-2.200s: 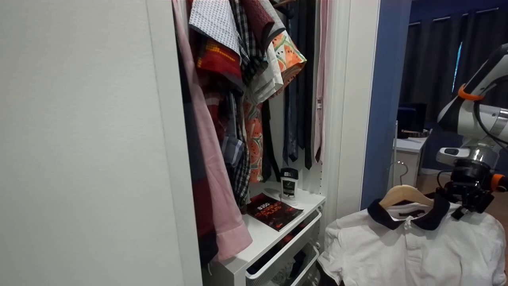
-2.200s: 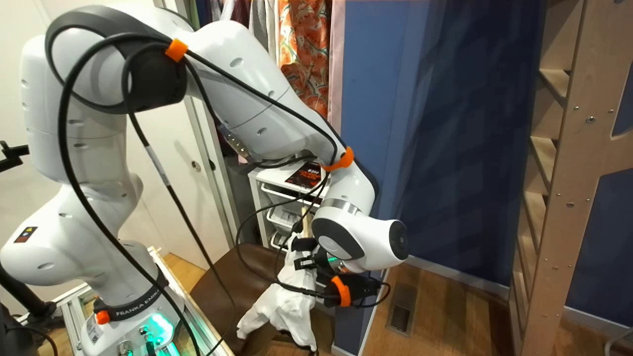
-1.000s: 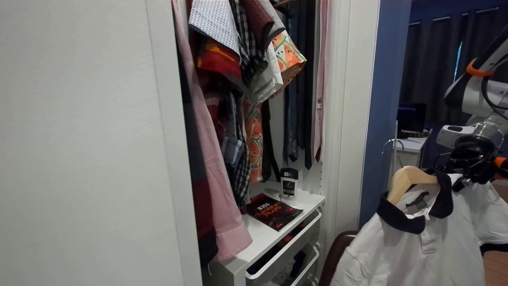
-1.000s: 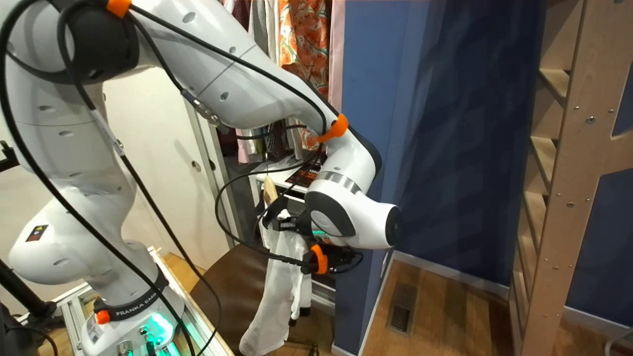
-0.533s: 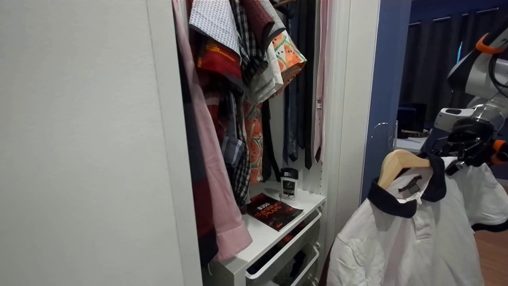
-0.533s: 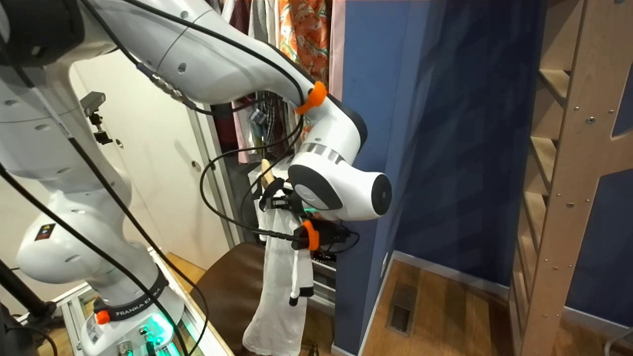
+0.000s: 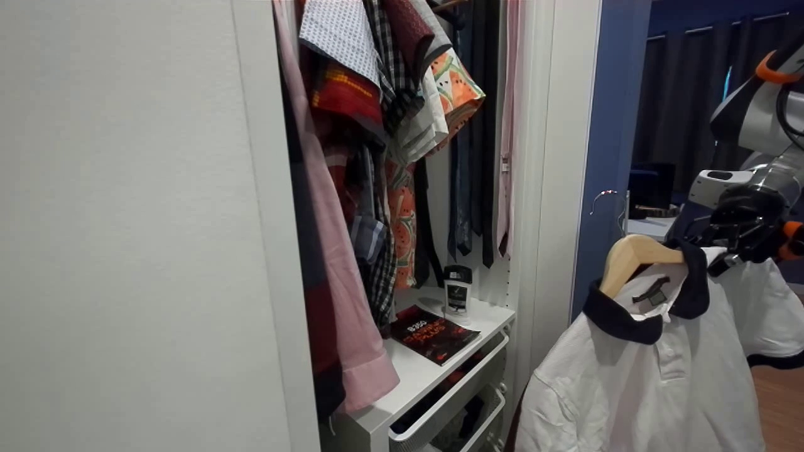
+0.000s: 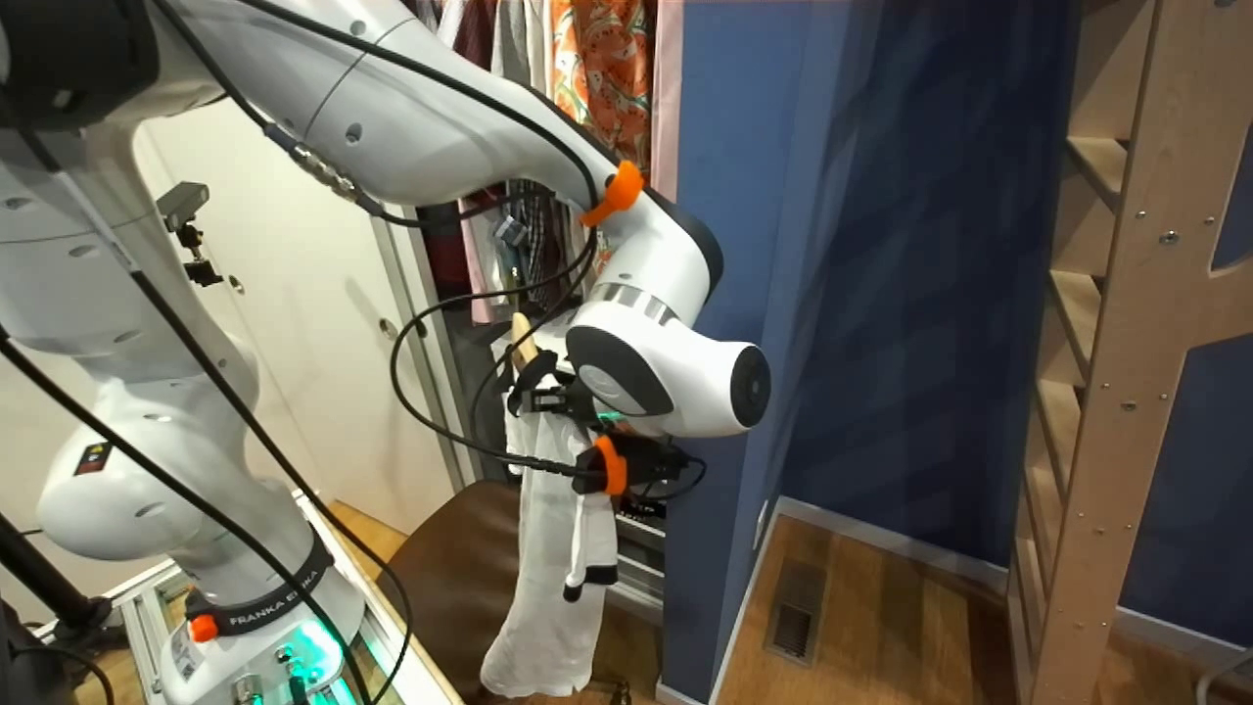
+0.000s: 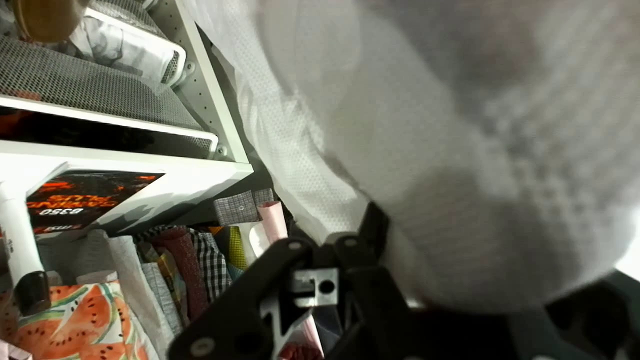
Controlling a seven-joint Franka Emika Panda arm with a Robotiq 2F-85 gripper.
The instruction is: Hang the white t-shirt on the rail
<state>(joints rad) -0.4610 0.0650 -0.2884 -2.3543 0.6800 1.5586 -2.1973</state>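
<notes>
The gripper (image 9: pixel 327 245) has its fingers closed together on cloth of the white t-shirt (image 7: pixel 647 389), at the shoulder just beside the dark collar (image 7: pixel 622 323). Whether the wooden hanger (image 7: pixel 633 254) inside the neck is caught too, I cannot tell. The hanger's metal hook (image 7: pixel 606 193) rises above the collar and leans toward the closet.

The white t-shirt hangs in the air outside the closet, to the right of the shelf's front right corner in an exterior view and well apart from the clothes inside. In an exterior view its lower part hangs past the edge of a brown chair (image 8: pixel 460 568); whether the hem touches the chair is unclear.

On the shelf (image 7: pixel 416 375), a black booklet (image 7: pixel 433 336) marked B350 lies along the front edge, and a white bottle (image 7: pixel 458 298) with a black cap stands just beside it, near the right edge. A pink sleeve (image 7: pixel 342 282) hangs at the left end. Above are a watermelon-print shirt (image 7: pixel 465 88) and dark ties (image 7: pixel 480 138); below, 2 wire drawers (image 9: pixel 100 85) show.
</notes>
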